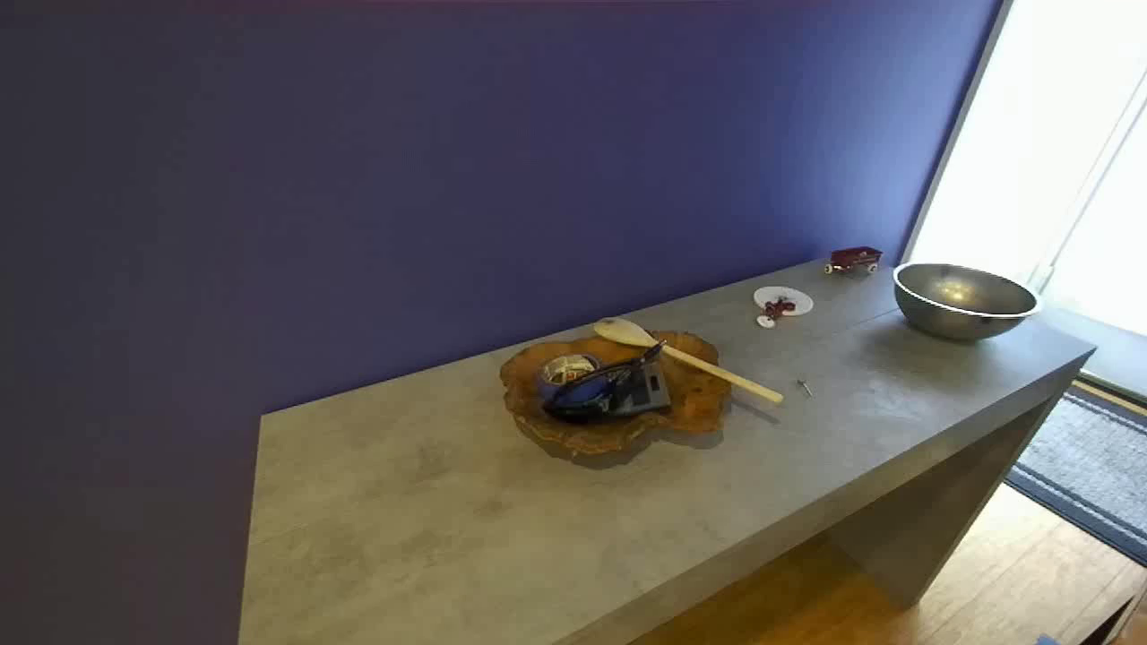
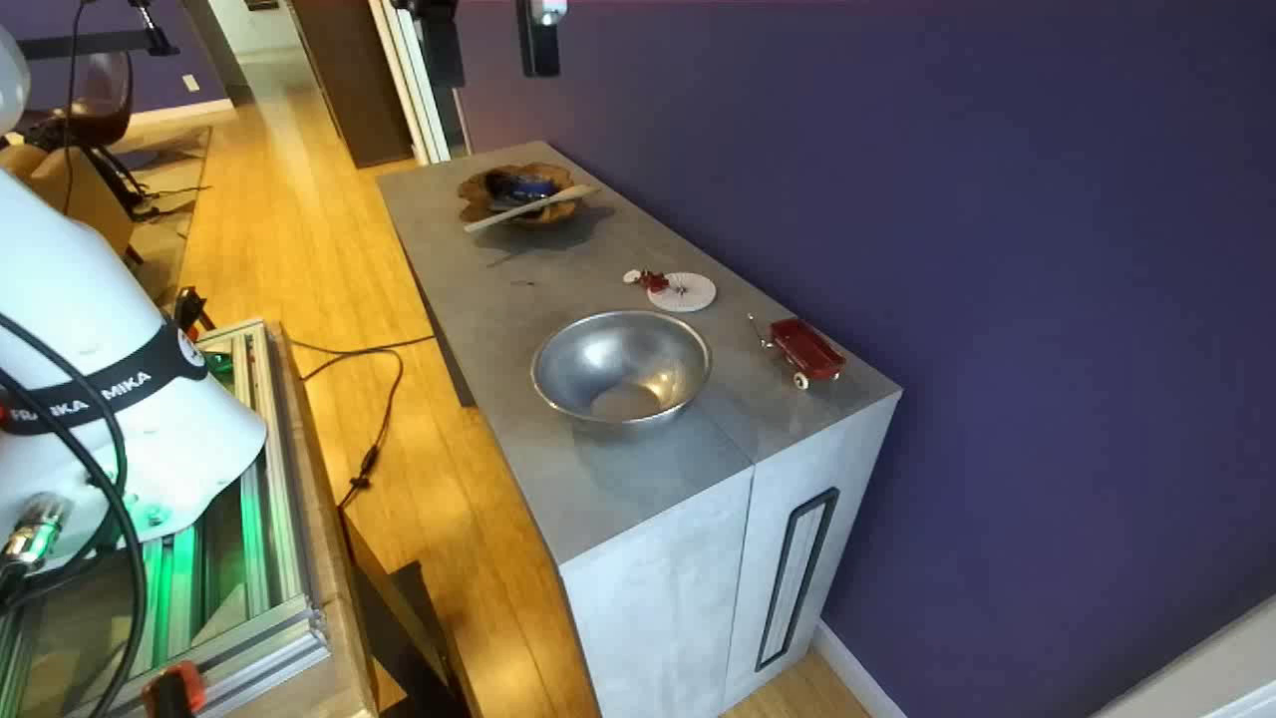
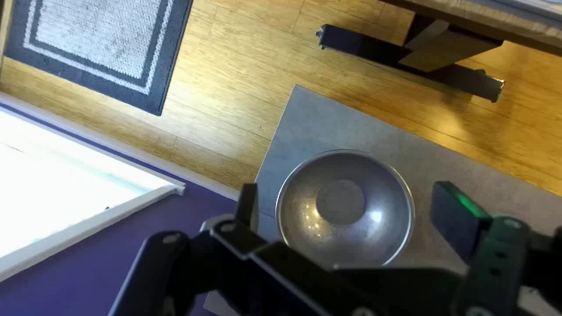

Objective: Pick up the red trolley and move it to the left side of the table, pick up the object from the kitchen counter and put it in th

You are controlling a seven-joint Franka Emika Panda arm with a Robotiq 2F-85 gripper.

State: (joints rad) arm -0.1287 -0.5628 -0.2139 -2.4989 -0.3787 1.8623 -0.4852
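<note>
The red trolley, a small dark-red toy wagon with white wheels, stands on the grey table near the wall, beside the steel bowl. The trolley shows in both exterior views [image 1: 854, 259] [image 2: 805, 349], as does the table [image 1: 403, 502] [image 2: 638, 519]. In the wrist view the trolley is hidden or out of view. My gripper [image 2: 489, 45] hangs in the air at the top edge of an exterior view, apart from everything on the table. In the wrist view my gripper [image 3: 351, 213] is open and empty, its fingers wide apart, with the steel bowl [image 3: 303, 197] below and between them.
The steel bowl [image 1: 941, 318] stands near the table's end. A white dish [image 1: 796, 300] with small dark-red parts lies near the wall. A wooden bowl [image 1: 524, 376] holds blue tape and dark items, with a wooden spoon [image 1: 717, 369] across it. A tiny metal piece [image 1: 805, 387] lies nearby.
</note>
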